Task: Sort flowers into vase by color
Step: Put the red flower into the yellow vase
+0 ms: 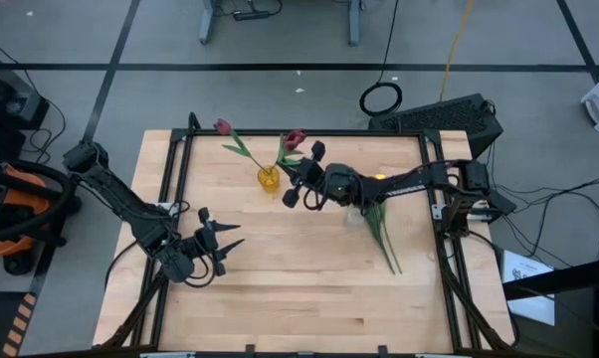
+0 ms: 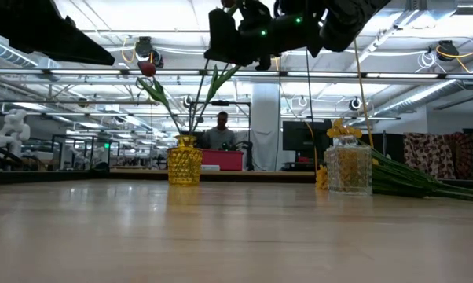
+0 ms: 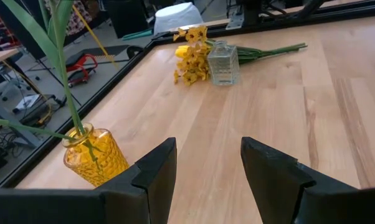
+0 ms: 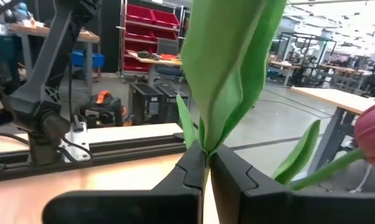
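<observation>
Just beside the yellow vase (image 1: 269, 179), the right gripper (image 1: 298, 182) pinches a red tulip (image 1: 296, 138) by its stem over the vase mouth, fingers closed, while the left gripper (image 1: 223, 235) waits spread and empty, well apart.

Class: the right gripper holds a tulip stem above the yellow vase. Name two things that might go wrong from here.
1. The right gripper pinches the tulip by its thin stem and leaf; it might slip or bend.
2. The yellow vase already holds a leaning red tulip; pushing another stem in might tip the vase.
The left gripper waits open, away from the vase.
</observation>
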Tool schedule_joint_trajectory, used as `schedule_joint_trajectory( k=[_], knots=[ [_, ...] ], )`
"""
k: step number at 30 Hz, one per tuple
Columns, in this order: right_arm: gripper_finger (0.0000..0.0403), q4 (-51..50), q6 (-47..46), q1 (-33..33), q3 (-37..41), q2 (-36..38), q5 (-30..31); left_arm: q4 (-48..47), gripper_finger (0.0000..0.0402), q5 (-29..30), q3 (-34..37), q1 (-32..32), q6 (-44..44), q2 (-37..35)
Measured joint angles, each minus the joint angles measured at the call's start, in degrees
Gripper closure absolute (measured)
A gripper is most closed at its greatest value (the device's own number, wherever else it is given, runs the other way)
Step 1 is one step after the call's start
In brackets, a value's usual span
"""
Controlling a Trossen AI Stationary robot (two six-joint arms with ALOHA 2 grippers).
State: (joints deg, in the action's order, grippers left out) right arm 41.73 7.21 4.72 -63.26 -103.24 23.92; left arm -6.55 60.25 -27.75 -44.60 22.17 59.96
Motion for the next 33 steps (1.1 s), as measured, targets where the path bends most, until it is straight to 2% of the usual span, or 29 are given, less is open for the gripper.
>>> schedule_joint_trajectory(
  k=[11, 13, 18, 20, 33],
  knots=[
    [0.0395, 2.01, -0.56, 0.9, -0.9, 0.0, -0.26, 0.02, 0.0215, 0.0, 0.0, 0.02, 0.0, 0.0],
    [0.0395, -1.85, -0.56, 0.66, -3.29, -0.02, -0.19, 0.0, 0.0215, 0.0, 0.0, 0.02, 0.0, 0.0],
    [0.0395, -19.61, -2.11, -0.45, -11.35, -0.02, 0.09, 0.02, 0.0215, 0.0, 0.0, 0.02, 0.0, 0.0],
    [0.0395, -22.32, -2.83, -0.51, -12.84, -0.02, 0.11, 0.02, 0.0215, 0.0, 0.0, 0.02, 0.0, 0.0],
    [0.0395, -18.53, -0.67, -0.15, -13.07, -3.18, 0.03, 0.02, 0.0215, 0.02, 0.0, 0.02, -0.02, 0.0]
  ],
)
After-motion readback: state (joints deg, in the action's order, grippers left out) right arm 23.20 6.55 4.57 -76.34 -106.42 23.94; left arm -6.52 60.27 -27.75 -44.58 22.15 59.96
